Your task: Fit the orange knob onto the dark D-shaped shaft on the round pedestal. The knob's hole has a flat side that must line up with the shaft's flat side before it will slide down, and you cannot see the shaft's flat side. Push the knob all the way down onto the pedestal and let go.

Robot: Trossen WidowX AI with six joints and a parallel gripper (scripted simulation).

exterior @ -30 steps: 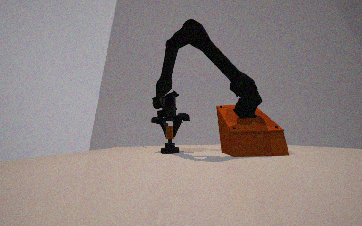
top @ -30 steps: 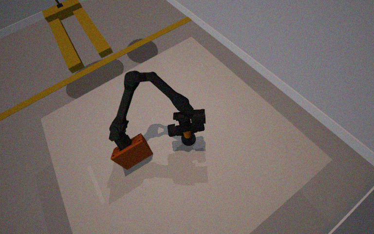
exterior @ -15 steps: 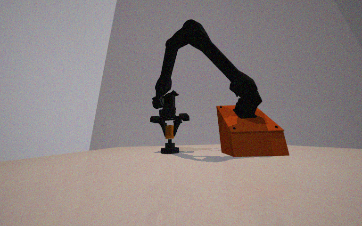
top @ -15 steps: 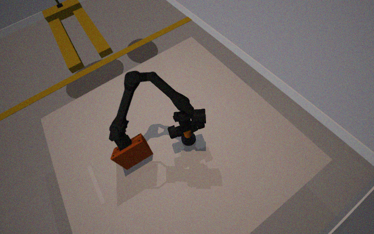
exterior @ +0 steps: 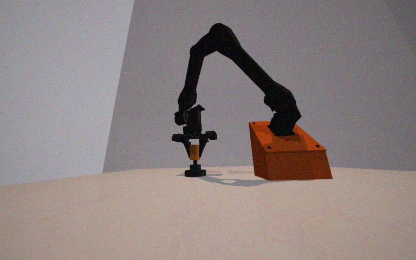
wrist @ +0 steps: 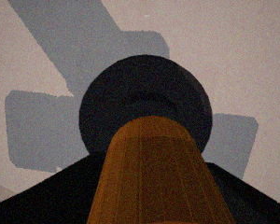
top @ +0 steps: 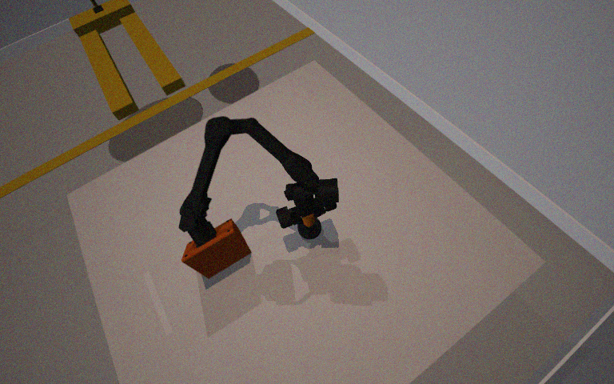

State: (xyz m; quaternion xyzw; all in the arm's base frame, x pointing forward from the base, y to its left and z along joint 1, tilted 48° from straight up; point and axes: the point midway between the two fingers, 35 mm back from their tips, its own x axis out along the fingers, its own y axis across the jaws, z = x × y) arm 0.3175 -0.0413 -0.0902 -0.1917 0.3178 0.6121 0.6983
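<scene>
My gripper [exterior: 194,154] points down and is shut on the orange knob [top: 307,220] [exterior: 194,151] [wrist: 154,173], which stands upright between the fingers. The dark round pedestal [top: 309,230] [exterior: 194,173] [wrist: 145,77] stands on the table directly below. In the exterior view a short length of the dark shaft [exterior: 195,162] shows between the knob's lower end and the pedestal's raised middle. The knob's lower end is at the shaft's top, with a gap above the pedestal. The knob's hole and the flat sides are hidden.
The orange base block [top: 220,250] [exterior: 297,164] carries the arm, beside the pedestal. A yellow forked object [top: 103,71] lies beyond a yellow floor line [top: 272,49] in the top view. The arm's shadows fall around the pedestal.
</scene>
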